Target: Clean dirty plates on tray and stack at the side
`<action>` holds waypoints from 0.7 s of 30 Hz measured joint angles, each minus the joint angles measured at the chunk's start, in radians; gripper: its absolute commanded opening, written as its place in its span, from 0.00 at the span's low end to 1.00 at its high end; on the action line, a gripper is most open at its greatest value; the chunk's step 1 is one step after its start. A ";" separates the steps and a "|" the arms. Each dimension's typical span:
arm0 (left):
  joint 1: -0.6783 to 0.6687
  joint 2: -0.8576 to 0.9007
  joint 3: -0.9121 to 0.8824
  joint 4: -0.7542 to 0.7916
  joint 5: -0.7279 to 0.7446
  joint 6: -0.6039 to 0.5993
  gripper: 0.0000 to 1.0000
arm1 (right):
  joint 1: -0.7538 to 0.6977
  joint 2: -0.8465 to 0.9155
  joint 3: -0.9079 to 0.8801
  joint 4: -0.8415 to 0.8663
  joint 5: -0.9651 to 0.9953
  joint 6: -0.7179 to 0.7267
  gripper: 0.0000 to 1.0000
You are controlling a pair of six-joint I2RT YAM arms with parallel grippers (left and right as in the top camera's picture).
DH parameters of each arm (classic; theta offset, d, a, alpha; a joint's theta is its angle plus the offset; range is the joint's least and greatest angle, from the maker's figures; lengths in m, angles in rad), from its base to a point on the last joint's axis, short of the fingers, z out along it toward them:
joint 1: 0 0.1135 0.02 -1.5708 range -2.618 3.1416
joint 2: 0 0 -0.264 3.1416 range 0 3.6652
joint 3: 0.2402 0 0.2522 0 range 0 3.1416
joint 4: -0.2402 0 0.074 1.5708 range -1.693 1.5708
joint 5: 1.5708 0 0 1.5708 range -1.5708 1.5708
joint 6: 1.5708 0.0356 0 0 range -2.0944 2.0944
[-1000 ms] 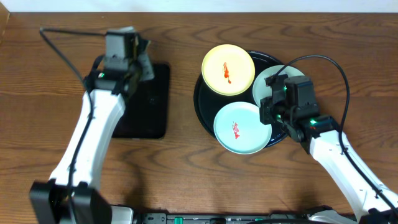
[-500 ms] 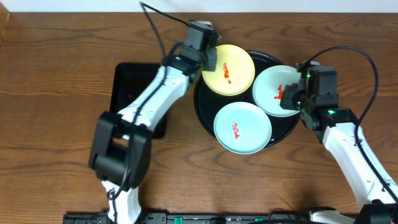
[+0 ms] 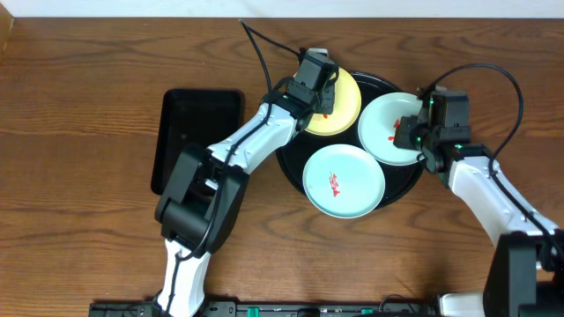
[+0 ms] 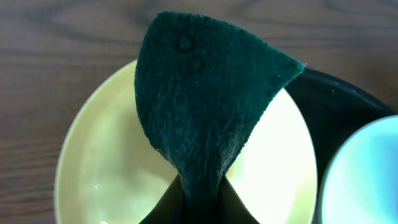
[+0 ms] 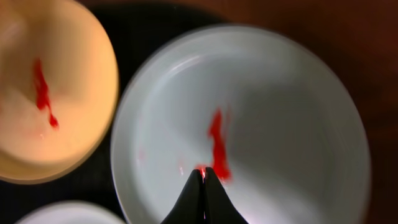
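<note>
A round black tray (image 3: 291,157) carries three plates. The pale yellow plate (image 3: 345,113) lies at the back. My left gripper (image 3: 326,95) hangs over it, shut on a dark green scouring pad (image 4: 205,106) that hides the plate's (image 4: 99,162) centre. The right mint plate (image 3: 381,119) has a red smear (image 5: 217,146). My right gripper (image 3: 407,135) is shut and empty, its tips (image 5: 203,175) at the smear's near end. The front mint plate (image 3: 344,180) shows a red smear too.
A rectangular black tray (image 3: 198,141) lies on the wooden table to the left of the round tray. The left arm stretches across from the lower left to the yellow plate. Cables arch above both wrists.
My left arm has swung right from the rectangular tray to over the yellow plate, carrying the pad. My right gripper has drawn back a little, staying over the right plate.
</note>
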 measured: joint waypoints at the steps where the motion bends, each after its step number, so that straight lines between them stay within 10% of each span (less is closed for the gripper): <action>1: 0.000 0.021 0.000 0.016 0.000 -0.037 0.07 | 0.000 0.023 0.003 0.048 -0.011 0.000 0.01; 13: -0.014 0.071 0.000 0.049 0.000 -0.231 0.07 | 0.080 0.319 0.211 0.161 -0.044 0.000 0.02; 21: -0.049 0.112 0.004 0.056 -0.001 -0.261 0.07 | 0.124 0.408 0.342 0.130 -0.048 -0.004 0.31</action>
